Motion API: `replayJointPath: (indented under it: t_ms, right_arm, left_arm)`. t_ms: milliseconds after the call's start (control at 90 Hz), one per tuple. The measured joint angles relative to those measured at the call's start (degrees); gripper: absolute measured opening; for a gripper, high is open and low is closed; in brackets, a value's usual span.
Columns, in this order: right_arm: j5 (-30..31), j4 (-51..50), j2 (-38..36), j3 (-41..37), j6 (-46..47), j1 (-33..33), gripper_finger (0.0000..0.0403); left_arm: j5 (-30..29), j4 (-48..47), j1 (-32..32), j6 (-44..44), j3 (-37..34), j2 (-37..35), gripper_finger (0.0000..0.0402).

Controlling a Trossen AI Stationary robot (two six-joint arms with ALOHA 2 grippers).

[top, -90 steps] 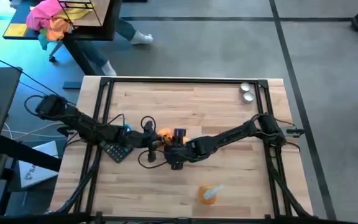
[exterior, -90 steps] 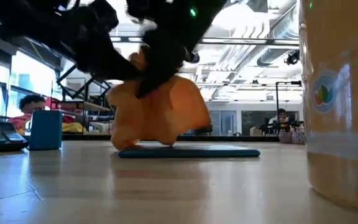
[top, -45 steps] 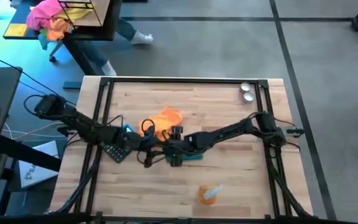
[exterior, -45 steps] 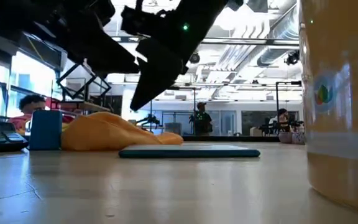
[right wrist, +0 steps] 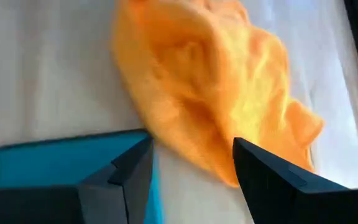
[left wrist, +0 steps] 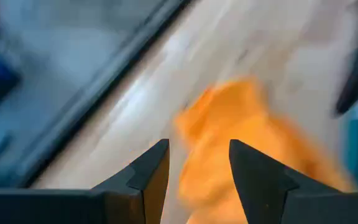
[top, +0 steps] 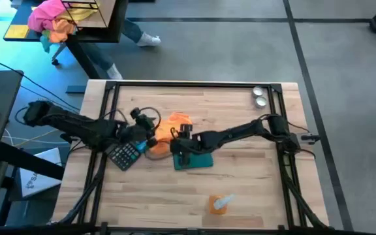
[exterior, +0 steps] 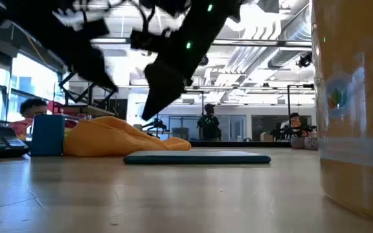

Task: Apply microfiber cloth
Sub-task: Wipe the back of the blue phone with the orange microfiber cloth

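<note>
Microfiber cloth (top: 172, 127) lies crumpled, touching the teal pad (top: 195, 159). Both the left gripper (top: 150, 124) and right gripper (top: 178, 138) hover beside the cloth, fingers spread, empty.

Microfiber cloth (top: 173, 125): bright orange, soft, plain fabric with no markings seen. Condition: crumpled, lying loose in a low rumpled heap on the wooden table (top: 240, 189), not spread flat. In the low view the cloth (exterior: 118, 139) rests directly on the tabletop, its mound sloping down toward one thin edge. Position relative to the teal flat pad (top: 194, 158): just beside it, toward the table's far side, one edge at the pad's border (overlap cannot be confirmed). Folds and creases visible in the right wrist view (right wrist: 210, 93).
</note>
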Motion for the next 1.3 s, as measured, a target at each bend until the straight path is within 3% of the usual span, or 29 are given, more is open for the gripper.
replayJointPath:
  t_ms: [222, 489, 622, 844, 1000, 1133, 1300]
  right_arm:
    - [-1.3, 5.0, 4.4, -0.1, -3.0, -1.8, 0.0188]
    - [-6.1, 13.0, 9.2, 0.3, -7.5, -4.8, 0.0187]
    - [-4.6, 13.4, 10.8, 0.4, -7.3, -4.9, 0.0169]
    - [-1.3, 11.3, 6.6, -0.1, -14.3, -3.1, 0.0017]
    - [5.1, -0.3, -2.4, 0.2, -19.2, -0.2, 0.0004]
    - [6.1, -17.0, -11.2, 0.1, -19.2, 2.5, 0.0002]
    - [0.5, -31.3, -21.4, 0.1, -9.8, 3.9, 0.0001]
  left_arm:
    - [14.4, 2.8, 5.3, -5.5, -2.6, 9.3, 0.0147]
    - [21.9, 19.8, 5.5, -0.1, -2.4, 22.8, 0.0147]
    - [25.0, 23.8, 5.1, 4.0, -1.8, 24.5, 0.0147]
    - [29.2, 16.1, 3.3, 6.3, 1.9, 13.7, 0.0147]
    - [31.1, 12.5, -1.0, 6.3, 3.0, 1.6, 0.0147]
    - [30.9, 13.5, -5.5, 6.3, 2.2, -6.3, 0.0147]
    - [28.0, 21.1, -10.1, 6.4, -1.4, -7.5, 0.0147]
